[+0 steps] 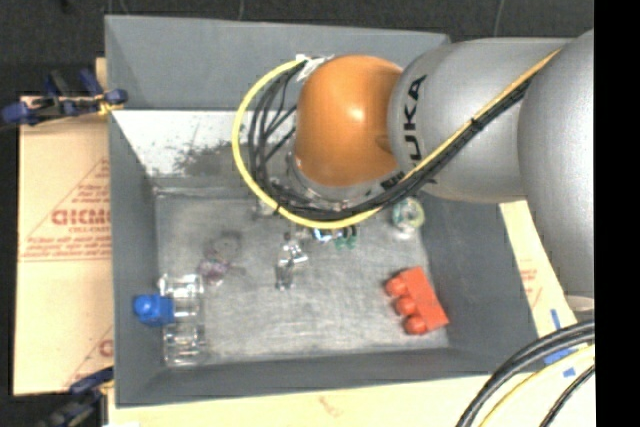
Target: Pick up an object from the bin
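Bin (pixel 330 320), end effector (pixel 291 263) half under orange cover (pixel 345 120)

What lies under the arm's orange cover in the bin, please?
Below its lower edge show the claw, a small green-and-blue thing and a clear round thing. Whatever lies on the bin floor straight beneath the cover is hidden.

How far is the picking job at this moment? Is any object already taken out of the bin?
Nothing looks picked: the red block and the clear bottle with a blue cap lie on the bin floor. In hand: the gripper hangs low over the bin's middle, near a small purplish piece. Whether it holds anything I cannot tell. Left: grasp one thing and lift it out.
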Tool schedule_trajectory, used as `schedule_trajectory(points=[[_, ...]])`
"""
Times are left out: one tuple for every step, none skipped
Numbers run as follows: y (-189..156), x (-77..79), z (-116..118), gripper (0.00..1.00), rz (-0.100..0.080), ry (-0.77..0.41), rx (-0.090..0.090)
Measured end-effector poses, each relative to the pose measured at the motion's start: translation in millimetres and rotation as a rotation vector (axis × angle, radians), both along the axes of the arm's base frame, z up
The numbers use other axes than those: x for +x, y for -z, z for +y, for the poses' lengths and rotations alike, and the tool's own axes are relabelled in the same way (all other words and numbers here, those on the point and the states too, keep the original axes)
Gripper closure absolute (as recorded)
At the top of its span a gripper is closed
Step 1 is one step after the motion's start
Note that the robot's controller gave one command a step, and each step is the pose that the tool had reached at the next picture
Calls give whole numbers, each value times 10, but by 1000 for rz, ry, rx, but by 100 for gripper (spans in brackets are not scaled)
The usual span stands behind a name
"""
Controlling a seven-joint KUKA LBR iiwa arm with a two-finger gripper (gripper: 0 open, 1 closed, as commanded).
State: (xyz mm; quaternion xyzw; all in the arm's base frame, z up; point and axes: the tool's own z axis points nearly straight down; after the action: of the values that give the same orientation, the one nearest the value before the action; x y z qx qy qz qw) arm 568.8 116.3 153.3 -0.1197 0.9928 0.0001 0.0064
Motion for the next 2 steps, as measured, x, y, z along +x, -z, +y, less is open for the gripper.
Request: schedule_trajectory(points=[[230,158,411,0,7,-153,-1],[763,171,660,0,10,-476,-4]])
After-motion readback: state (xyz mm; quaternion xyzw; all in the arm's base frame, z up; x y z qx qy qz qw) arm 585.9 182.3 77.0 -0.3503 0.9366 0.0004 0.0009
